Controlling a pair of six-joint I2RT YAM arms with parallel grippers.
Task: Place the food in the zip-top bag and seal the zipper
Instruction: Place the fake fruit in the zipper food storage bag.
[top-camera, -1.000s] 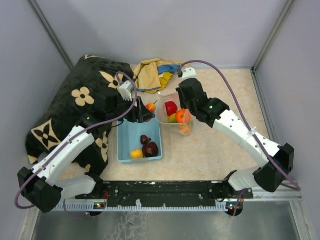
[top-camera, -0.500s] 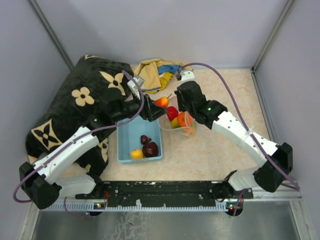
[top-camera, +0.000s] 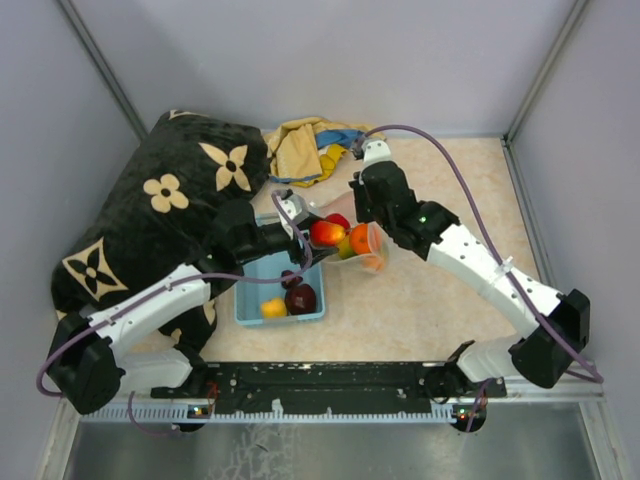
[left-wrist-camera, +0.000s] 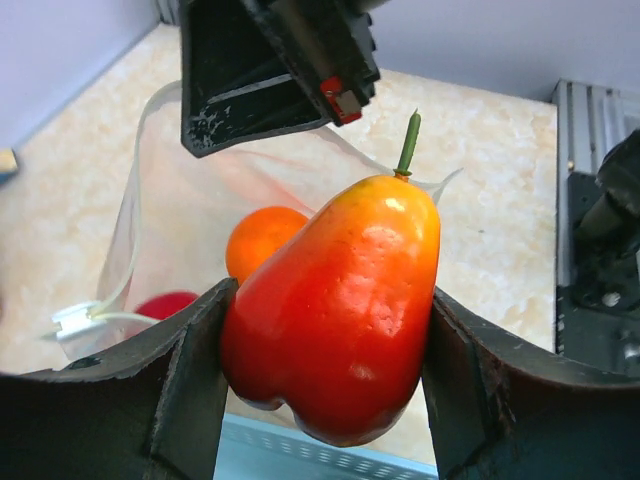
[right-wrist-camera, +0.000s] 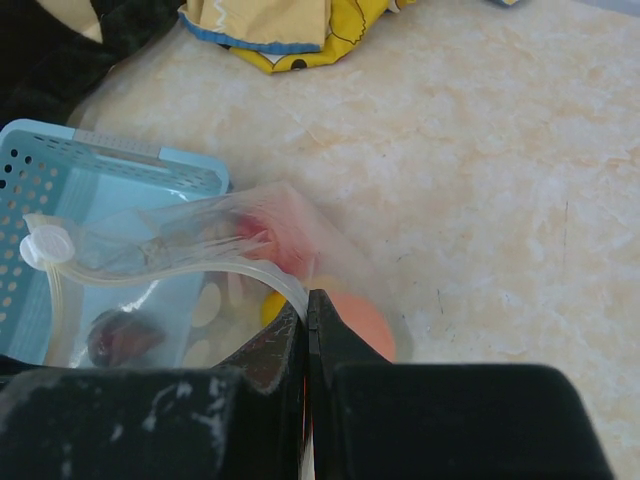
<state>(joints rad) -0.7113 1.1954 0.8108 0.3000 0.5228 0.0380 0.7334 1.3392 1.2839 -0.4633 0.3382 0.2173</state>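
Worktop (top-camera: 450, 290): pale marbled surface.
Black flower-patterned cushion (top-camera: 170, 210): far left, against the blue basket.
Blue basket (top-camera: 245, 300): near centre, containing a large maroon fruit (top-camera: 300, 298), a small maroon fruit (top-camera: 290, 278) and a yellow fruit (top-camera: 273, 308).
Yellow cloth (top-camera: 300, 150): crumpled at the far edge.
Zip-top bag (right-wrist-camera: 200, 250): just right of the basket, mouth gaping toward the left tool. It held an orange fruit (top-camera: 360, 238), a red fruit (top-camera: 340, 220) and a yellow-green fruit (top-camera: 345, 245).
Right tool (right-wrist-camera: 308, 330): fingers pressed together on the bag's rim, holding it up.
Left tool (left-wrist-camera: 330, 375): clamped on a red-orange pear-shaped fruit (left-wrist-camera: 335, 310), stem pointing right, held at the bag's mouth over the basket's far right corner.
Zipper (right-wrist-camera: 170, 272): whitish strip, unsealed.
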